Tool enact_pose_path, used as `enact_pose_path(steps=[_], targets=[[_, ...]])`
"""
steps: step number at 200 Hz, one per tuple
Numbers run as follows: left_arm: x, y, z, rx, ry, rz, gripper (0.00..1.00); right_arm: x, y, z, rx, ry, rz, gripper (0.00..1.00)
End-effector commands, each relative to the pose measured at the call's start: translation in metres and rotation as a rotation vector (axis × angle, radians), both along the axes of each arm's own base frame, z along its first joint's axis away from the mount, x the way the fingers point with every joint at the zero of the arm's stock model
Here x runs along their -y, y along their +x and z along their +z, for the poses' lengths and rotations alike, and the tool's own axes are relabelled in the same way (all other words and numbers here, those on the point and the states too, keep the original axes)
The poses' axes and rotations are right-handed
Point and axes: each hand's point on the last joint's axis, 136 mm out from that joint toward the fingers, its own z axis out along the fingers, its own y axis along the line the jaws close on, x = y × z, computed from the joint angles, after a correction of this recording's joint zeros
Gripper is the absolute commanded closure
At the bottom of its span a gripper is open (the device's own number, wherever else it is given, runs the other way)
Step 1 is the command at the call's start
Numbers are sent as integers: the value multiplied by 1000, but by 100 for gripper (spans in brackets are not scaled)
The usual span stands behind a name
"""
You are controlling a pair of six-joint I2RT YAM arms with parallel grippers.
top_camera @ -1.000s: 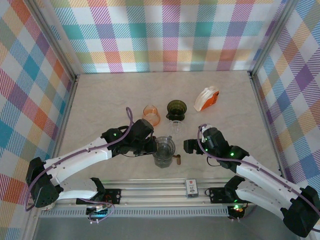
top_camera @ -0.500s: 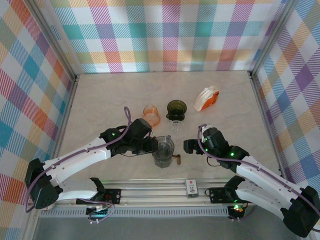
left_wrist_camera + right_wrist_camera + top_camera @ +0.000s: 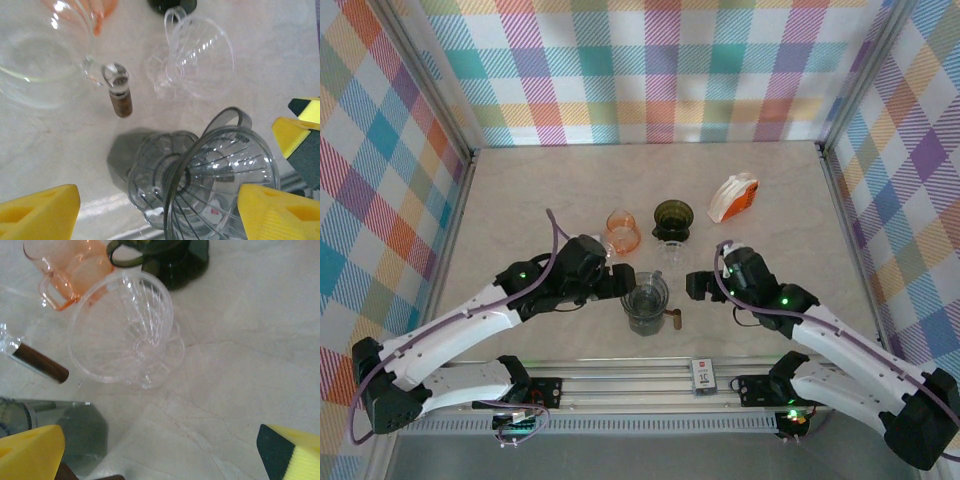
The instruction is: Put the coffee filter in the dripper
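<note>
A smoke-grey dripper (image 3: 646, 300) stands at the near centre of the table. In the left wrist view the grey dripper (image 3: 220, 180) sits low between my yellow fingers (image 3: 40, 212), untouched. My left gripper (image 3: 617, 283) (image 3: 160, 220) is open just left of it. An orange and white pack that looks like coffee filters (image 3: 733, 197) lies at the far right, away from both grippers. My right gripper (image 3: 699, 288) (image 3: 162, 455) is open over bare table, right of the grey dripper. A clear dripper (image 3: 672, 256) (image 3: 122, 332) lies ahead of it.
An orange cup (image 3: 622, 230) and a dark green dripper (image 3: 672, 218) stand behind the grey one. A clear glass vessel (image 3: 30, 70) with a brown-tipped handle (image 3: 121, 102) sits beside the left gripper. A small brown piece (image 3: 677, 321) lies near the grey dripper.
My left gripper has drawn back to the left, a little away from the grey dripper. The right gripper has edged slightly farther from the arms' bases.
</note>
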Motion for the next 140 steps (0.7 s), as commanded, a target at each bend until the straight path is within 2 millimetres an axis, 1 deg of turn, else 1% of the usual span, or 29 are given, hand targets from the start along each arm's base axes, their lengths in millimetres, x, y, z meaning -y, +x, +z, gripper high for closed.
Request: enact_pose_path(steps=[1, 14, 30, 40, 69, 89, 105, 119, 140], targets=[[-22, 22, 29, 183, 14, 93, 16, 11, 20, 17, 37, -70, -63, 0], [-32, 26, 33, 246, 10, 130, 15, 17, 35, 21, 22, -84, -101, 1], [-44, 28, 32, 283, 3, 185, 4, 24, 54, 25, 11, -79, -151, 4], [-49, 28, 31, 294, 12, 201, 0, 29, 68, 28, 8, -63, -180, 6], [-67, 30, 28, 300, 138, 224, 1, 42, 105, 31, -23, -13, -261, 11], [-68, 32, 24, 319, 163, 214, 1, 52, 133, 30, -44, 17, -328, 20], [-65, 32, 22, 347, 136, 199, 1, 54, 154, 31, -52, 20, -368, 22], [-61, 31, 22, 366, 108, 179, 2, 59, 170, 27, -75, 2, -420, 21], [-58, 31, 22, 373, 101, 161, 2, 64, 194, 12, -122, -35, -481, 7]])
